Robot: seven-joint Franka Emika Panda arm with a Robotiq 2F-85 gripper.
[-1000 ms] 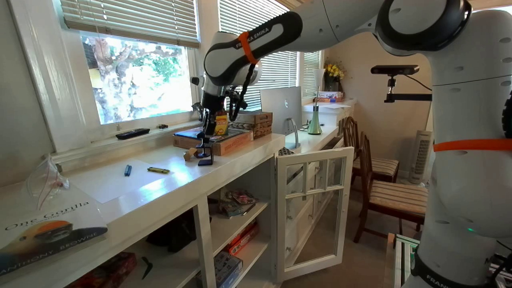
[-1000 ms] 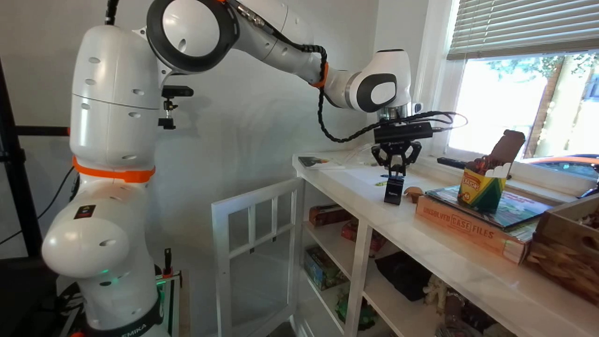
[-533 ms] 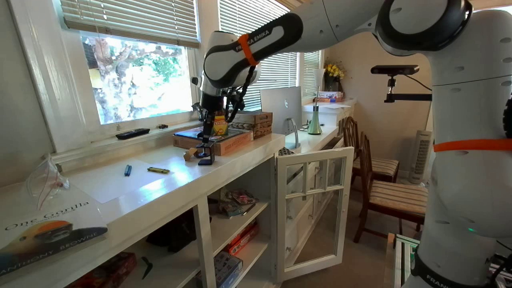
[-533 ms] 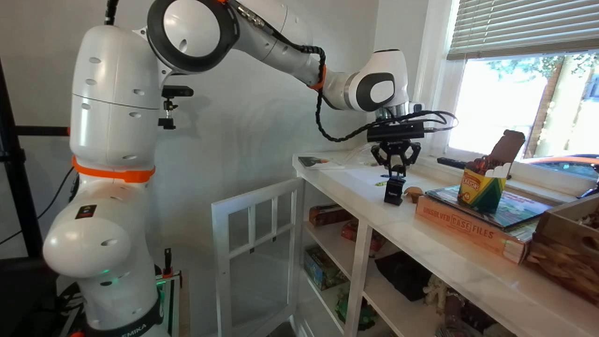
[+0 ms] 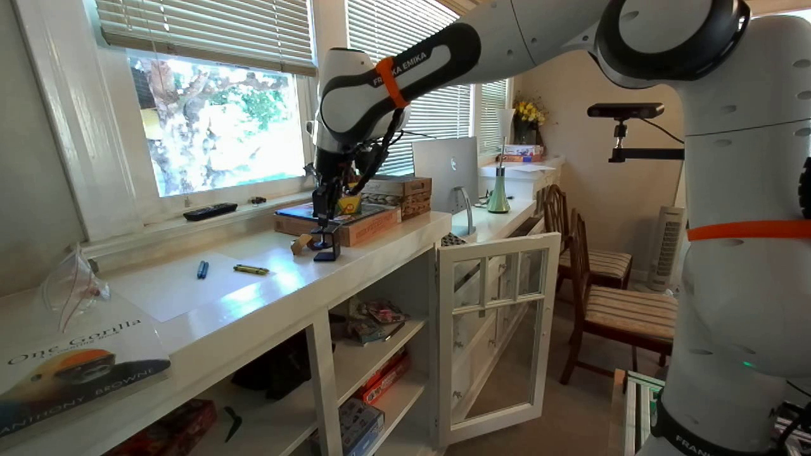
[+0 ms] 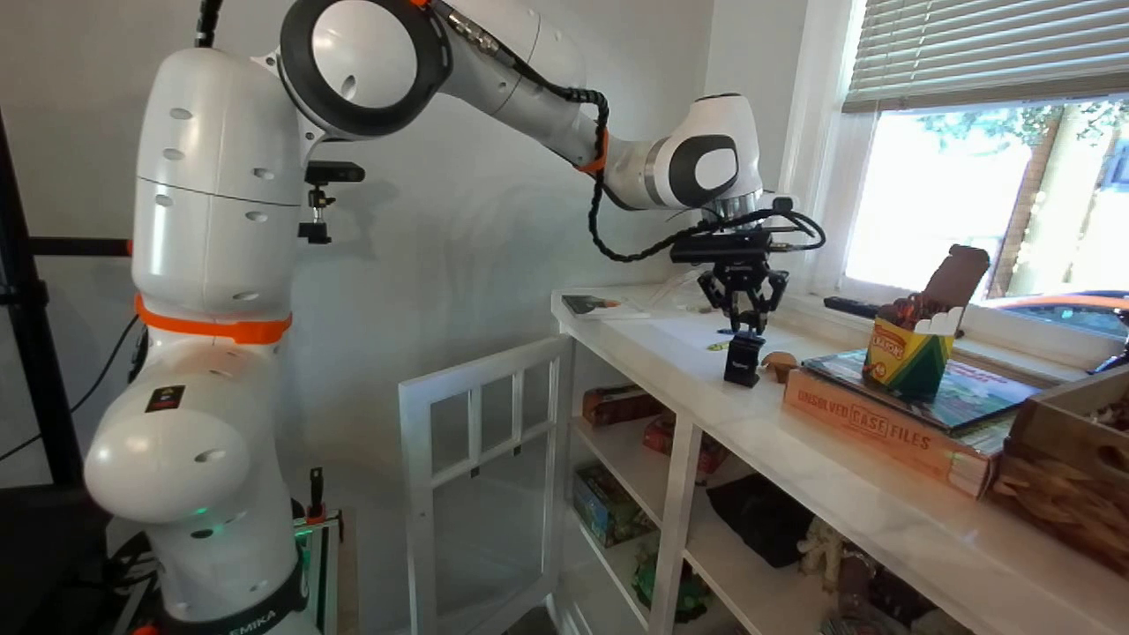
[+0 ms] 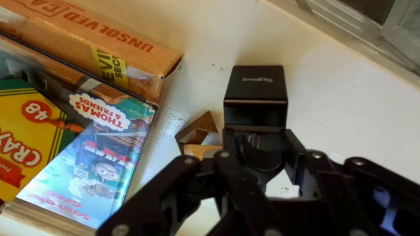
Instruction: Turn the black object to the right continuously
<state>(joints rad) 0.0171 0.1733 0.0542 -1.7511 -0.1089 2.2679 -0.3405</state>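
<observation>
Wrist view: my gripper (image 7: pixel 258 146), jaws narrow, straddles the black SmallRig clamp (image 7: pixel 256 88) on the white counter (image 7: pixel 341 108); it pinches the clamp. I'd keep gripping squarely and twist right in place, clear of the wooden piece (image 7: pixel 200 149) beside it.

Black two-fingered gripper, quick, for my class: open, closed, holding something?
Gripper: at the top of the squat, blocky black object; closed on it and gripping it.

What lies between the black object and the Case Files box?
In the wrist view, a small brown piece lies between the black object and the box.
</observation>
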